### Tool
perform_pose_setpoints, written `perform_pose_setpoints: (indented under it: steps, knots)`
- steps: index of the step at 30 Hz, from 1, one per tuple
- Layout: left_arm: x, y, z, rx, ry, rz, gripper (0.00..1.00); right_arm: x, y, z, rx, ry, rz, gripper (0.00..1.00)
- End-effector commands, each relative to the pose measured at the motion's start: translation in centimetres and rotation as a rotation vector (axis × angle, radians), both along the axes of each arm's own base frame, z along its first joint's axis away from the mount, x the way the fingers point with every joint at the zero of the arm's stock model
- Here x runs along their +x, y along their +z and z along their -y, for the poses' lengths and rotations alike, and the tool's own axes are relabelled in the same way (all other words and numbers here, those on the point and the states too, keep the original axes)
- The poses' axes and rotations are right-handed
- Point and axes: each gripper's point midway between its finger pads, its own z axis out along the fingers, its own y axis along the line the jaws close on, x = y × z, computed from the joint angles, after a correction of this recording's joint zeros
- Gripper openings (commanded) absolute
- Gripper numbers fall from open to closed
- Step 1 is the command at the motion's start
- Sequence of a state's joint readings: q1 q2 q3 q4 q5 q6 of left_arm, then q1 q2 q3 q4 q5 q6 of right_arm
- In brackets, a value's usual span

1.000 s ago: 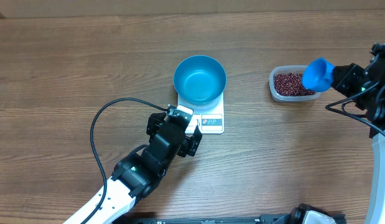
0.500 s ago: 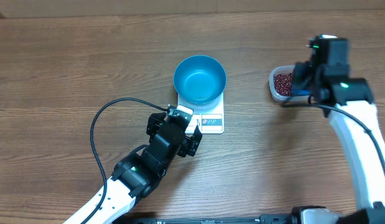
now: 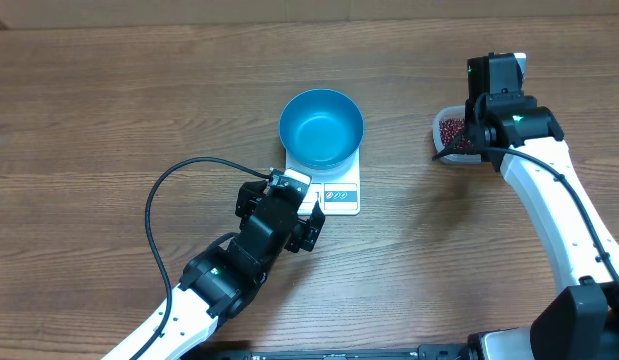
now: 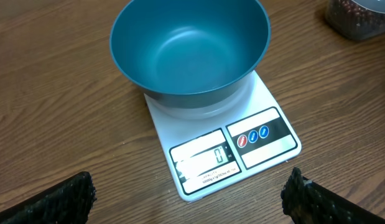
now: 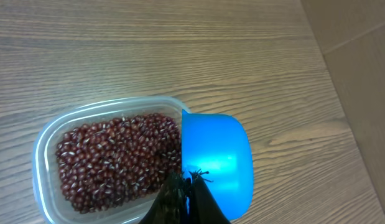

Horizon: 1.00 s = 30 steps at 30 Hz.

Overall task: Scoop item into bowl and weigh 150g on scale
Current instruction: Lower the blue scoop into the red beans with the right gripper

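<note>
The right arm is swinging in from the table's edge, and the right gripper (image 5: 183, 194) is now hanging over the tub (image 5: 46, 140), well to the right of the scale (image 3: 334, 195), clenching the blue scoop (image 5: 217, 162) beside the beans (image 5: 111, 162) lying in that tub. The bowl (image 3: 321, 128) is sitting on the scale, and the left gripper (image 4: 186, 208) is hovering spread wide just in front of the scale

overhead: straight down on brown wooden table (image 3: 109, 80) | left wrist: near, slanting down on round bright blue bowl (image 4: 189, 50), flat white square scale (image 4: 267, 149) | right wrist: near, down into clear plastic tub (image 5: 38, 149) | shared with overhead: bowl, scale, tub
</note>
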State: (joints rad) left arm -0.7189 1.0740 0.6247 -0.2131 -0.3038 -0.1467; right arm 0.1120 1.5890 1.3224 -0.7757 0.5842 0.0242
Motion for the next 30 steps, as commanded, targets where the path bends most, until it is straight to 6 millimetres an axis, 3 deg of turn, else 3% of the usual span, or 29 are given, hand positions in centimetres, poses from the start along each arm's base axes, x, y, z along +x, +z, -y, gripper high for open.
perform_pose_setpoints:
  steps: [1,8,30]
  knots:
    - [0.1,-0.5,-0.5,0.032,0.008,0.002,1.00,0.9,0.9,-0.1,-0.016,0.001,0.025,0.04]
    - [0.1,-0.5,-0.5,0.032,0.008,0.002,0.99,1.6,-1.2,-0.5,-0.004,0.012,-0.020,0.04]
    - [0.1,-0.5,-0.5,0.032,0.009,0.002,0.99,2.3,-1.7,-1.6,0.044,0.069,-0.014,0.04]
